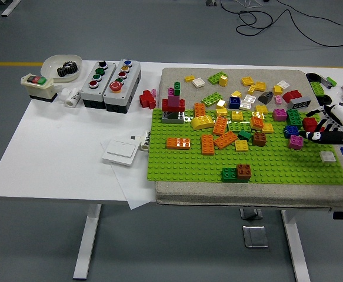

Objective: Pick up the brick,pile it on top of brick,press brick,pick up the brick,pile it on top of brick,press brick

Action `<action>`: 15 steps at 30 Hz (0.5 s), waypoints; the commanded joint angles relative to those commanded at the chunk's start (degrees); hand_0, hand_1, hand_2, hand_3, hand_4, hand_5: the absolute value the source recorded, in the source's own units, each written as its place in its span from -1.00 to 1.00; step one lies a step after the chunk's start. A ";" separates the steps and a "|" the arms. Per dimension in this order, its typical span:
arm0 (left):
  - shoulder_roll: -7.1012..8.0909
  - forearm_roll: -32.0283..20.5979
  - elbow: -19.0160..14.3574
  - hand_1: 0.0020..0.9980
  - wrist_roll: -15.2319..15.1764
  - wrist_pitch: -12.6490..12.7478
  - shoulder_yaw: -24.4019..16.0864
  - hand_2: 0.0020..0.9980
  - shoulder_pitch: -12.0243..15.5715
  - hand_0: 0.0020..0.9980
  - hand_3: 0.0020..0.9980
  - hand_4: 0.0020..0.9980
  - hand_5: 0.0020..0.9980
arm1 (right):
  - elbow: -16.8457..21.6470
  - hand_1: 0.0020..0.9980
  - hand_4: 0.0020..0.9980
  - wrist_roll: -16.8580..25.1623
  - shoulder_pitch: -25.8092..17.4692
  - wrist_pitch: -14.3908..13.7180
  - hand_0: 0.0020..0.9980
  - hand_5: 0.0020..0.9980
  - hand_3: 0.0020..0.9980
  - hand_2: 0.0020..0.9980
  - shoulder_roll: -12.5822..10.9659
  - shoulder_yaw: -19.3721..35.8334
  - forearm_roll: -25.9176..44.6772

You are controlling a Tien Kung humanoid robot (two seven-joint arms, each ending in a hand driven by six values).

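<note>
My right hand (327, 126) sits at the green baseplate's (189, 167) right edge, fingers nearly closed, empty, by a red brick (310, 124). Loose bricks lie nearby.

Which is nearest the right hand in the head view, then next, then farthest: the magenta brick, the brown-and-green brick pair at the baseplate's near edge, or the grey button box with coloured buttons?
1. Magenta brick, just left of the right hand.
2. Brown-and-green brick pair, mid baseplate, near edge.
3. Grey button box, far left, off the mat.
</note>
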 joint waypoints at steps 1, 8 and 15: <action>0.00 -0.03 0.00 0.49 -0.01 0.01 0.01 0.55 0.00 0.47 0.29 0.53 0.48 | -0.09 -0.69 0.75 -0.04 0.17 0.04 -0.61 -0.34 0.31 -0.54 0.09 -0.22 -0.74; 0.04 -0.07 -0.04 0.49 0.06 0.07 0.04 0.55 0.05 0.47 0.29 0.53 0.48 | -2.87 -0.73 0.78 -0.87 2.79 0.15 -0.62 -0.36 0.26 -0.58 1.84 -3.75 -16.76; 0.08 -0.03 -0.08 0.49 0.14 0.08 0.01 0.55 0.10 0.47 0.29 0.53 0.48 | -5.91 -0.75 0.78 -1.79 3.59 -0.76 -0.63 -0.37 0.23 -0.60 3.17 -3.91 -29.92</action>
